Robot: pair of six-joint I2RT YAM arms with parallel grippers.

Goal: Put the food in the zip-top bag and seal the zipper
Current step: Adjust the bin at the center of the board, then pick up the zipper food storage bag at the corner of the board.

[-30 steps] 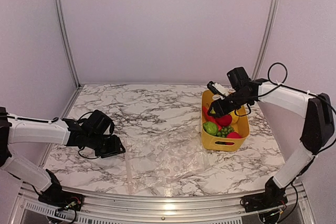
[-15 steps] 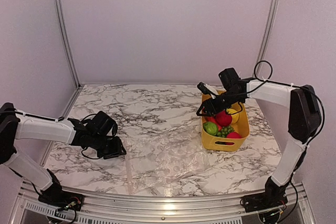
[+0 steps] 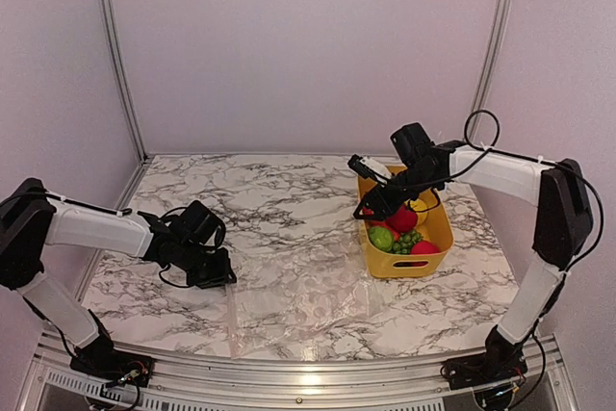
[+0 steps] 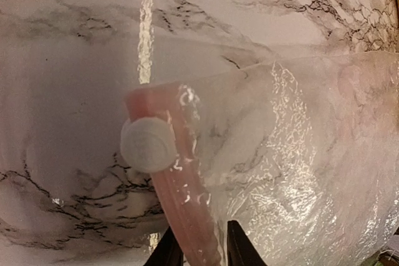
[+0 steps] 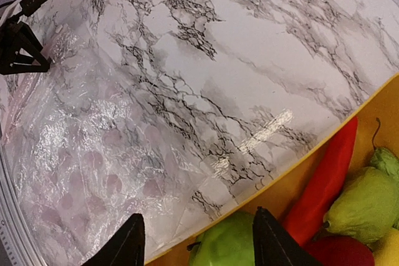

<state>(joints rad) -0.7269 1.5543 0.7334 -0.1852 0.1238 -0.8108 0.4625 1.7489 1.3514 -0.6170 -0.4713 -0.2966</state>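
The pink zipper (image 4: 181, 179), bearing a pale round slider (image 4: 148, 145), filled the gap between the gripper's (image 4: 201, 250) fingertips; the crinkled bag (image 4: 299, 172) lay on the table (image 4: 75, 60).

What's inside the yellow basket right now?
I see a red pepper, green apple, red apple and grapes in the basket. The right gripper covers its far corner, and anything beneath the pile is hidden.

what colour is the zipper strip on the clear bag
The zipper strip is pale pink, with a whitish round slider on it; clearest in the left wrist view.
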